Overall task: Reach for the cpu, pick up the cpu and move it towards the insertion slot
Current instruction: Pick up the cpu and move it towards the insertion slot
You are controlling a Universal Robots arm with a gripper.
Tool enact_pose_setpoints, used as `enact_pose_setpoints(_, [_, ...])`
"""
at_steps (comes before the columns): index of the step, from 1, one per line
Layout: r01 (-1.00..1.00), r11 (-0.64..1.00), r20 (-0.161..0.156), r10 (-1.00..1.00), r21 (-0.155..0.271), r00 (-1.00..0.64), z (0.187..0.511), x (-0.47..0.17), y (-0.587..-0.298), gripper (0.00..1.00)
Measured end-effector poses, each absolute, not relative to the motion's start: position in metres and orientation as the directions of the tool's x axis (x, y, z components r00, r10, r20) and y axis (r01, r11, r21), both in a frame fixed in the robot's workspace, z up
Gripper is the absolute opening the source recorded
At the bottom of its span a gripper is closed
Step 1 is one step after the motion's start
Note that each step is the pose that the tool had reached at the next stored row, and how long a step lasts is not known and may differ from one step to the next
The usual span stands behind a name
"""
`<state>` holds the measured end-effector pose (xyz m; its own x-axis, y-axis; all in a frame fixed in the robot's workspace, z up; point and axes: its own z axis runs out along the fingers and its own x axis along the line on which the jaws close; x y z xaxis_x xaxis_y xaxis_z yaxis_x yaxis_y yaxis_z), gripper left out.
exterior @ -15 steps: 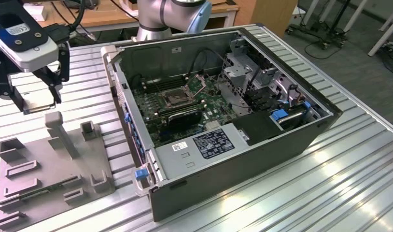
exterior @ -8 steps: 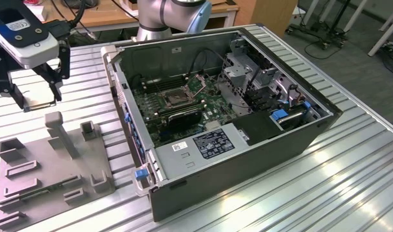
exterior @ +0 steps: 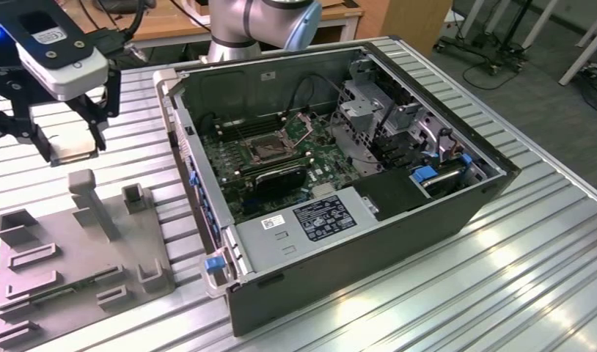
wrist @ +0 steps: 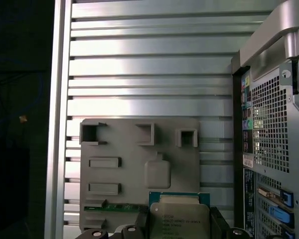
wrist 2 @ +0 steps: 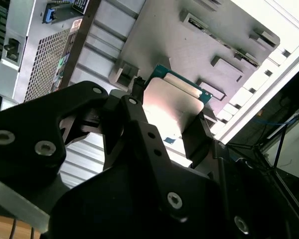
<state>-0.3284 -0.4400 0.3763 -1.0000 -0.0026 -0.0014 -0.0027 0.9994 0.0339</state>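
The cpu (exterior: 72,141) is clamped between the two fingers of the gripper (exterior: 73,147). It is lifted above the slatted aluminium table (exterior: 533,279) at the exterior view's upper left, beyond the grey fixture plate (exterior: 73,257). That puts it well apart from the insertion slot (exterior: 262,149) inside the open computer case (exterior: 357,242).

In the exterior view the chip is just a pale square between dark fingers. In the first wrist view the cpu (wrist: 179,219) is seen face-on: a matt silvery lid with notched edges, seated on a thin green board rim. In the second wrist view the cpu (wrist 2: 172,107) is seen at a slant, its lid glaring with reflected light. There the black fingers (wrist 2: 197,139) press on two opposite edges.

The exterior view takes in the slot, a square with a dark centre and a shiny metal frame on the green motherboard. Long black memory slots (exterior: 248,126) lie beside it, and a black rectangular block (exterior: 279,178) sits just next to it.

The first wrist view looks down on the fixture. It is flat grey plastic with raised rectangular pockets and a raised post with a rounded square top (wrist: 157,172). It also shows the case's perforated metal rear grille (wrist: 271,129).
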Motion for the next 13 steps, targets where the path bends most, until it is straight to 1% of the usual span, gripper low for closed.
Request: enact_pose_setpoints(13, [-0.003, 0.999, -0.001, -0.003, 0.034, -1.0, 0.376, -0.3251, -0.4399, 0.55])
